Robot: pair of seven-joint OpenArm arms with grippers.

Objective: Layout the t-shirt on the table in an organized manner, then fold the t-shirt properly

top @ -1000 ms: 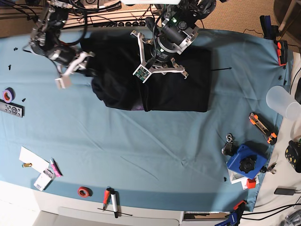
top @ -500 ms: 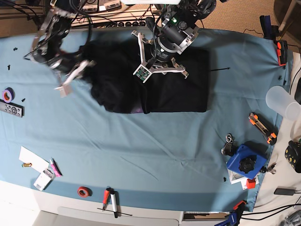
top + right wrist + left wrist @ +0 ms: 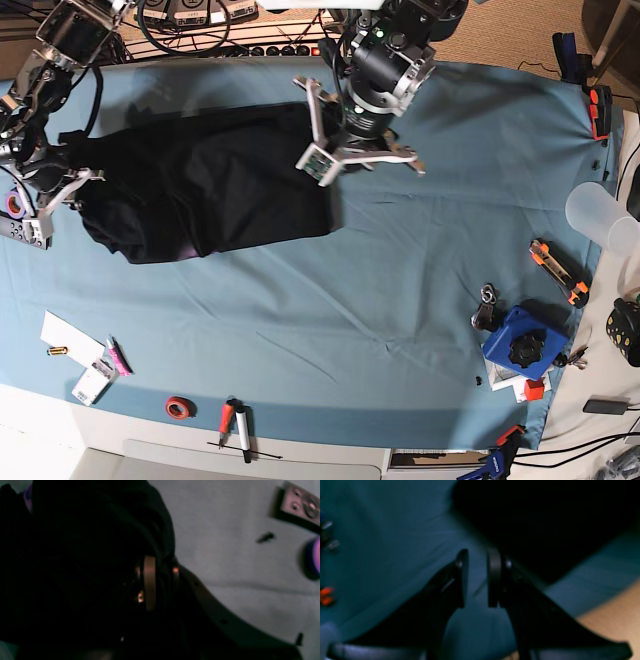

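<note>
In the base view, your black short-sleeved cotton t-shirt [image 3: 205,180] lies spread in a rumpled band across the far left part of the wide table covered in light blue cloth [image 3: 400,290], reaching from near the left edge toward the middle. Your right gripper [image 3: 62,190] sits at the shirt's left end, close to the table's left edge. Your left gripper [image 3: 355,160] hangs above the shirt's right end.

From the left wrist, the left gripper [image 3: 477,580] has its jaws slightly parted with bare blue cloth showing between them, so it grasps nothing; the shirt [image 3: 545,525] lies just beyond the fingertips.

From the right wrist, the right gripper [image 3: 160,582] is clenched on a bunched fold of the shirt [image 3: 87,555], fabric wrapping around both fingers.
</note>
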